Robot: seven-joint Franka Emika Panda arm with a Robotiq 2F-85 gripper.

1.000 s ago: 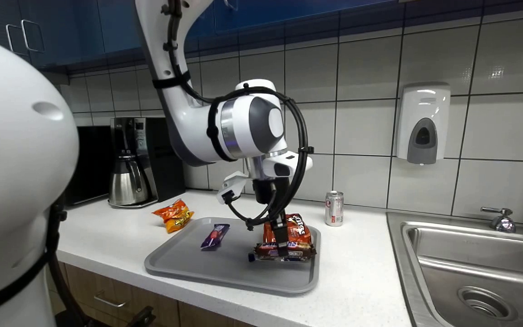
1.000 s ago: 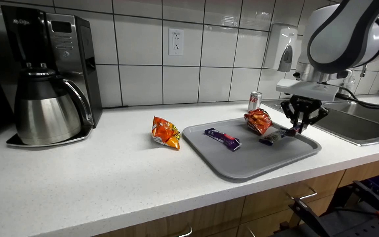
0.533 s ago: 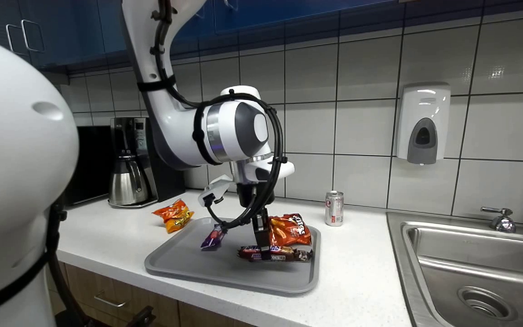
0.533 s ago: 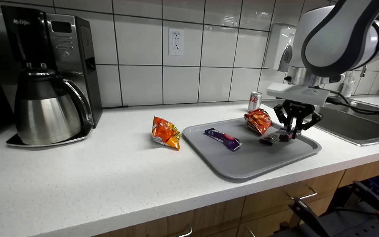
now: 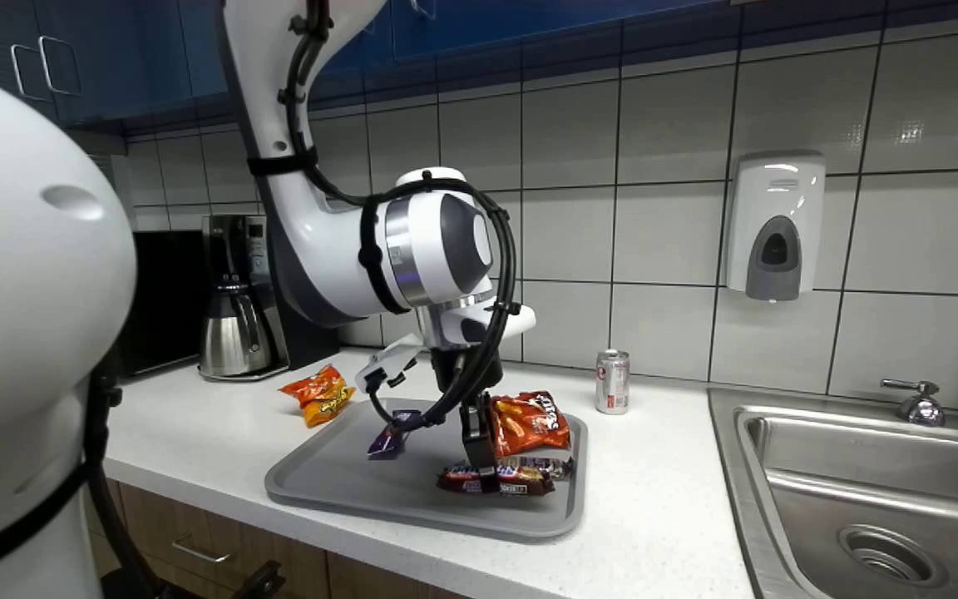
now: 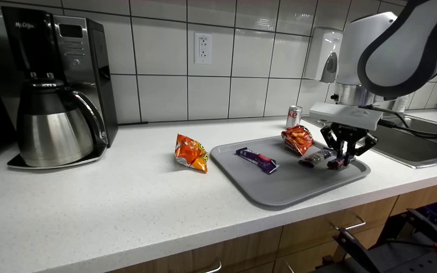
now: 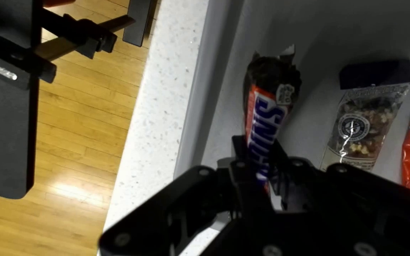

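Note:
My gripper (image 5: 489,482) is shut on a Snickers bar (image 5: 523,481), low over the grey tray (image 5: 346,491). In the wrist view, the Snickers bar (image 7: 266,117) stands between the two fingers of the gripper (image 7: 260,153) and points away from it. I cannot tell whether the bar touches the tray. A clear-wrapped nut bar (image 7: 363,124) lies on the tray beside it, apart from the fingers. A red snack bag (image 5: 533,420) sits behind on the tray. A purple-wrapped bar (image 6: 257,160) lies at the tray's other side.
An orange snack bag (image 6: 191,152) lies on the counter beside the tray. A silver can (image 5: 612,383) stands behind the tray. A steel sink (image 5: 737,482) is to one side and a coffee maker (image 6: 66,87) to the other. The tray is close to the counter's front edge.
The gripper has carried the Snickers bar leftward in an exterior view, then lower and toward the tray's front edge, so the nut bar now shows behind it. The other items have not moved.

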